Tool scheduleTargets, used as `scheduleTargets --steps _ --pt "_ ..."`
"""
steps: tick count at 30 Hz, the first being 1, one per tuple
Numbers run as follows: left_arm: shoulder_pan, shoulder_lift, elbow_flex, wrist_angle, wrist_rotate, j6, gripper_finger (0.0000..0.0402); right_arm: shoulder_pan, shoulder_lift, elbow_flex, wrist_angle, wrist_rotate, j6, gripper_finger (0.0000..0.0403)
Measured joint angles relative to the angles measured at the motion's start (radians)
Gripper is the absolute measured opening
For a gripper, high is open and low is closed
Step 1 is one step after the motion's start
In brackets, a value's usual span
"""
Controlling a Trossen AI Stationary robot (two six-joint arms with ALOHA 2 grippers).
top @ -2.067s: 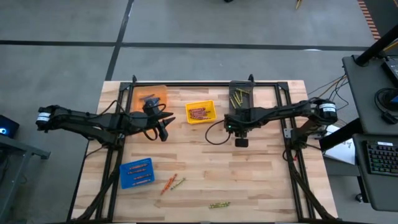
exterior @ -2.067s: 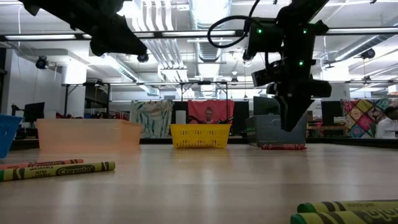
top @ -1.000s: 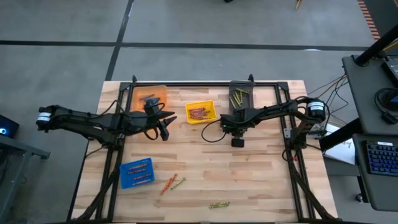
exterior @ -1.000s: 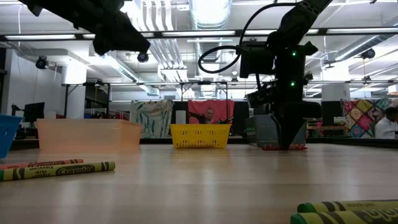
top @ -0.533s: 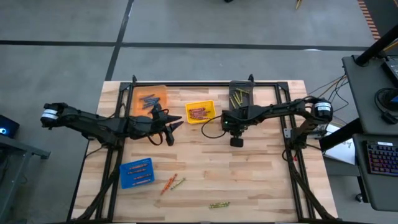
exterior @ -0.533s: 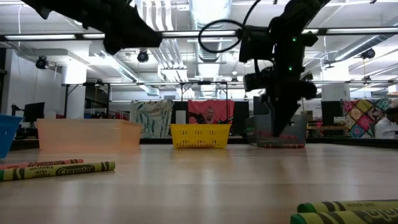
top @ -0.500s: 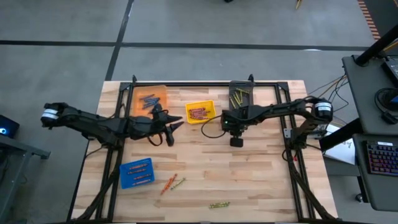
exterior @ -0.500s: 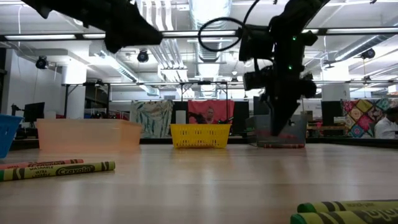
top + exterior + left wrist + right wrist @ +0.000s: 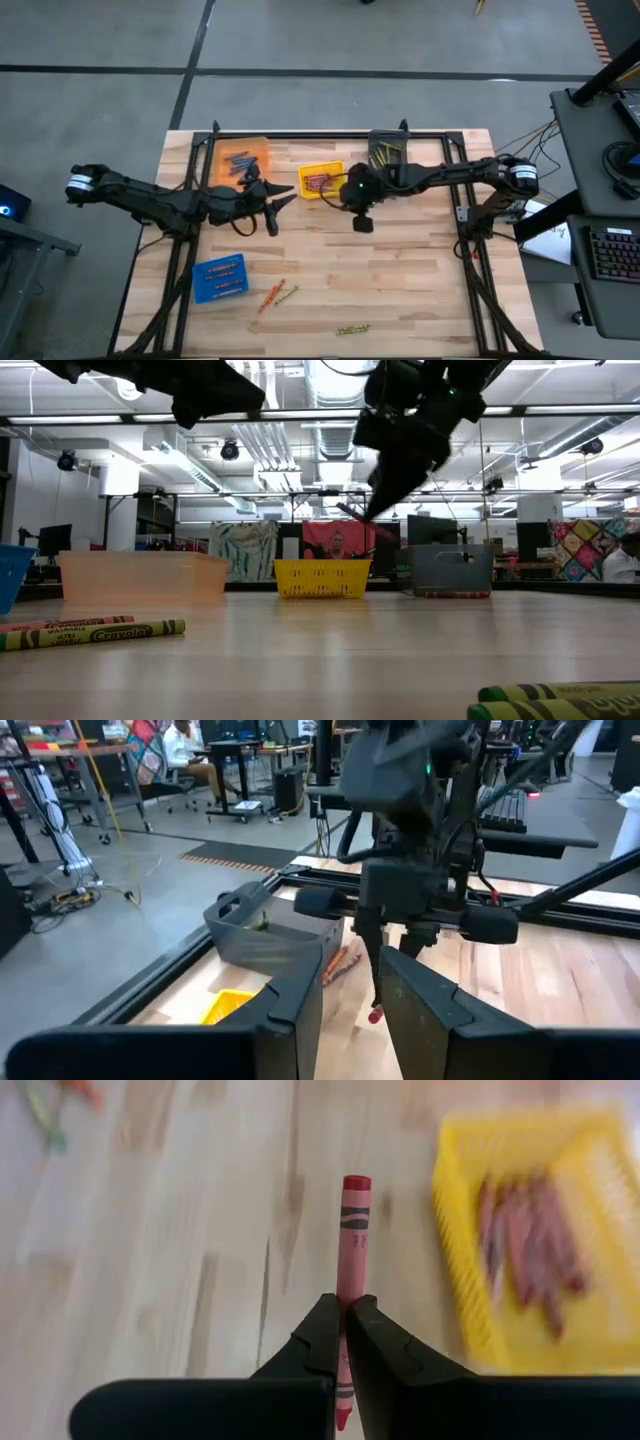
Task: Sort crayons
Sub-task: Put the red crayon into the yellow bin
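My right gripper (image 9: 347,196) hangs above the table beside the yellow bin (image 9: 322,180) and is shut on a red crayon (image 9: 350,1240). That crayon also shows in the low view (image 9: 351,512) and the left wrist view (image 9: 375,1013). My left gripper (image 9: 280,196) stands open in the air left of the yellow bin, level and pointing at the right gripper, with nothing between its fingers (image 9: 300,1010). Loose crayons lie flat on the near table: an orange one (image 9: 271,295), a green one (image 9: 288,294) and two olive ones (image 9: 352,328). My right gripper pinches the red crayon near its middle (image 9: 345,1312) between its two fingertips. The fingers slant down toward the table's left. One end (image 9: 356,1182) sticks out past the fingers. The crayon is tilted and lifted clear of the table.
The orange bin (image 9: 243,158) with blue-purple crayons, the yellow bin with red ones and the grey bin (image 9: 386,155) with olive ones stand along the far edge. A blue bin (image 9: 219,278) sits near left. A red crayon (image 9: 455,596) lies by the grey bin. A black frame (image 9: 330,134) borders the table.
My right gripper has risen from the table in front of the grey bin with the red crayon, gone left toward the yellow bin, and tipped from pointing down to a slant. The crayon is lifted clear. My left gripper has shifted a little toward the table's right and turned.
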Motion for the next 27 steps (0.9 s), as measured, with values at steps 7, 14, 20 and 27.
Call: scheduleTargets --steps 7,14,20,27 --pt "0.000 -0.018 0.023 -0.003 -0.024 0.077 0.0084 -0.020 0.003 0.030 0.215 0.006 -0.061 0.0009" --pt "0.000 -0.029 0.024 -0.004 -0.024 0.105 0.0084 -0.087 0.036 0.044 0.373 0.009 -0.083 0.0009" --pt "0.000 -0.050 0.024 -0.007 -0.025 0.130 0.0084 -0.138 0.121 0.047 0.443 0.010 -0.106 0.0009" --pt "0.000 -0.081 0.024 -0.016 -0.026 0.160 0.0084 -0.179 0.193 0.060 0.431 0.013 -0.127 0.0009"
